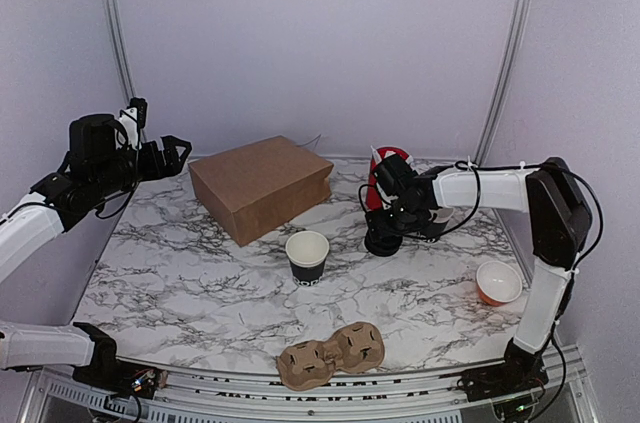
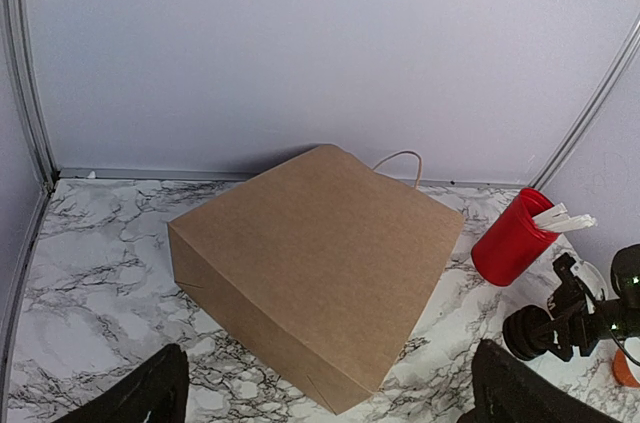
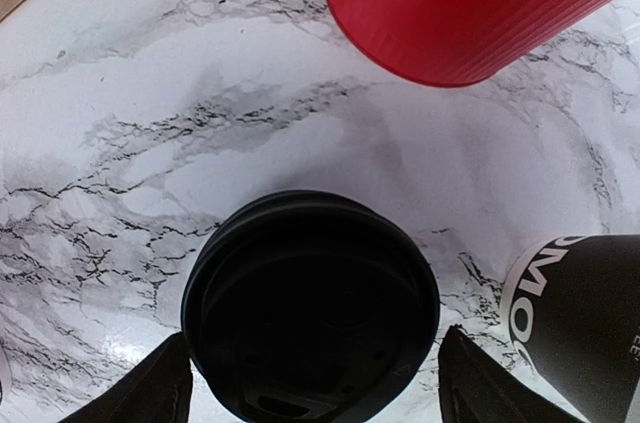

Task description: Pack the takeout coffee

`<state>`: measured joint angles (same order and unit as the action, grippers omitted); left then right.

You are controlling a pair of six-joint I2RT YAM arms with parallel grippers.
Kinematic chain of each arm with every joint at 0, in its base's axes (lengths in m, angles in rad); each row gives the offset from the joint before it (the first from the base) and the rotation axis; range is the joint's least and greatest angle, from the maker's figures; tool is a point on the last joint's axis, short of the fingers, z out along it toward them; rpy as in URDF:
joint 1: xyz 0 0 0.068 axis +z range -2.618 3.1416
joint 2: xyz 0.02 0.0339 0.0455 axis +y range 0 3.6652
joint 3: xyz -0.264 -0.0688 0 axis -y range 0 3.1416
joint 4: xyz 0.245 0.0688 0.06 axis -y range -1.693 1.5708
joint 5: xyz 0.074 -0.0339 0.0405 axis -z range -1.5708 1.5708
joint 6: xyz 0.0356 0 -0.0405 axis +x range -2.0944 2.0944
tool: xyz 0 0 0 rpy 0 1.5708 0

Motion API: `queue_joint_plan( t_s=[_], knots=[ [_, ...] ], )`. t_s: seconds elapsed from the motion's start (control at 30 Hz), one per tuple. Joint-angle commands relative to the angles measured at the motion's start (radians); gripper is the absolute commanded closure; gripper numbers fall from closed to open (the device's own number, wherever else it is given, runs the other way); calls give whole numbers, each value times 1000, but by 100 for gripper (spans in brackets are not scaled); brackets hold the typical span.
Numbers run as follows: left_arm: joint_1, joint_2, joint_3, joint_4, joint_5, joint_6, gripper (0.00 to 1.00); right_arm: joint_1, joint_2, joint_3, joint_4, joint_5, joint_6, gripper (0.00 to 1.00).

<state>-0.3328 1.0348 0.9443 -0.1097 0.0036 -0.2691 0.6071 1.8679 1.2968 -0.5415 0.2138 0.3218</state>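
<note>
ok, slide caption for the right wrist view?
Right end effector straddling round black plastic cup lid on marble table; ribbed red tub beyond.

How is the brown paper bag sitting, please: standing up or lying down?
Lying down: the paper bag rests flat on the table, a broad side facing up. Whether its mouth is open, cannot tell.

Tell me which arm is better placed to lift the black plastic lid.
Right. The right gripper hangs directly over the black plastic lid, fingers flanking it. The left gripper is raised just left of the brown paper bag.
</note>
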Motion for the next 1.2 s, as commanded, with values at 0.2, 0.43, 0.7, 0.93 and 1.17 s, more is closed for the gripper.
queue_joint_plan(
  t_s=[0.2,0.43,0.7,0.93,1.17],
  knots=[
    [5,6,-13,24,14,1,1,-20,-16,-6,8,-15,-8,18],
    [6,3,-13,24,12,1,1,-47,-15,-38,62,-82,-2,21],
    [5,4,-13,23,11,2,1,-46,-23,-35,60,-75,1,37],
    [6,5,-13,24,13,1,1,-38,-58,-27,27,-42,-4,39],
    [6,8,-13,23,14,1,1,-32,-67,-20,12,-26,-7,36]
  ],
)
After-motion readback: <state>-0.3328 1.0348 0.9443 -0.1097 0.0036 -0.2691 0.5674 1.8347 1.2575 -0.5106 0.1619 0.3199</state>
